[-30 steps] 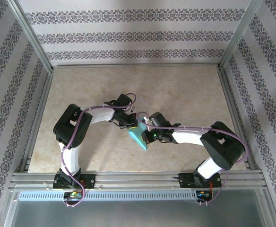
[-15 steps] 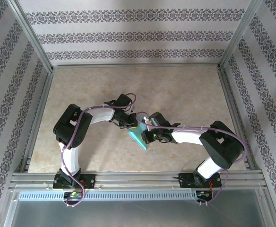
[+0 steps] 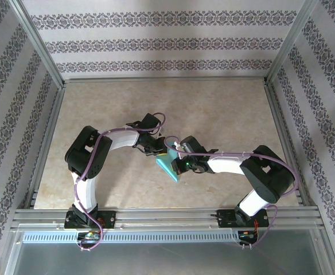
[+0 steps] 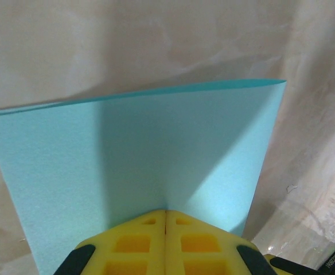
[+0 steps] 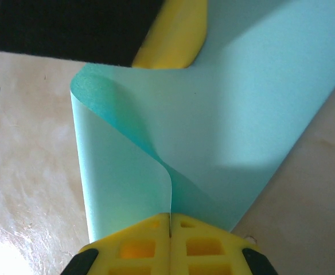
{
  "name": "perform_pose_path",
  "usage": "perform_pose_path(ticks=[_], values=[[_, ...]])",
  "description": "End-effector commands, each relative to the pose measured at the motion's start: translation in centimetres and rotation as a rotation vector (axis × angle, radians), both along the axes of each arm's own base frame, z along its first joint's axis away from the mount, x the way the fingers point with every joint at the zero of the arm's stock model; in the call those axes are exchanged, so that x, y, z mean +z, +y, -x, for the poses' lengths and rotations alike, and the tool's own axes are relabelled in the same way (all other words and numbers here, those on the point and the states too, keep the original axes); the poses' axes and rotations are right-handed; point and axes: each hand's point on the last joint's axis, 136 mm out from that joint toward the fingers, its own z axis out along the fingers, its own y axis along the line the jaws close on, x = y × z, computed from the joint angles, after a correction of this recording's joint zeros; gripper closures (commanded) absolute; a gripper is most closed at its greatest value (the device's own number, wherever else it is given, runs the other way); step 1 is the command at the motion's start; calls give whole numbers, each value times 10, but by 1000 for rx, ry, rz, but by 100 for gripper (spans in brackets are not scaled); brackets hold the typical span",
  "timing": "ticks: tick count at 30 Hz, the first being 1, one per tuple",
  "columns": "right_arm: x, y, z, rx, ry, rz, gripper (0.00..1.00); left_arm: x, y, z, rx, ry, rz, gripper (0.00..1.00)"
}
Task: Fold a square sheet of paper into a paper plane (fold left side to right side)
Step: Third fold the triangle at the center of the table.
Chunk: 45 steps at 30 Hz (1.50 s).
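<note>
Pinching the square sheet of paper (image 3: 168, 167) near the middle of the table (image 3: 225, 109): left jaws closed and pressing on its face, right jaws clamped on one edge, paper curling there. Light, floppy, likely quick to crease or tear; best taken by edges, gently.

square sheet of paper (image 4: 127, 160): thin, matt, fine-grained | fingers (image 4: 147, 226): yellow matt plastic | table (image 3: 213, 109): smooth, faint sheen
</note>
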Motion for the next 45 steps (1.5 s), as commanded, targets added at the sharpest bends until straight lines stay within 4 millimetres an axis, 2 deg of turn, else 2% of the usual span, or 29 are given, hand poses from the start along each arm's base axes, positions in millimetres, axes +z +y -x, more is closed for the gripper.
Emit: perform_pose_path(ticks=[1,4,8,11,15,20,25,35,45], values=[[-21,-11,11,16,52,69,100,13,1,-5,-22,-32,-25,90],[-24,-13,14,20,62,79,100,36,1,-14,-30,-91,-24,86],[-25,-15,15,22,65,83,100,68,13,-22,-11,-182,-21,84],[-24,-14,15,22,63,82,100,84,23,-12,-4,-237,-7,86],[-24,-12,14,26,64,77,100,88,21,14,-24,-252,93,93],[-24,-10,14,32,70,73,100,77,4,45,-30,-225,253,95],[-24,-10,14,27,70,72,100,63,-9,61,-25,-197,300,95],[-23,-12,14,26,71,77,100,31,-16,62,-17,-138,265,95],[-24,-13,14,24,73,85,100,5,-7,67,8,-92,200,96]])
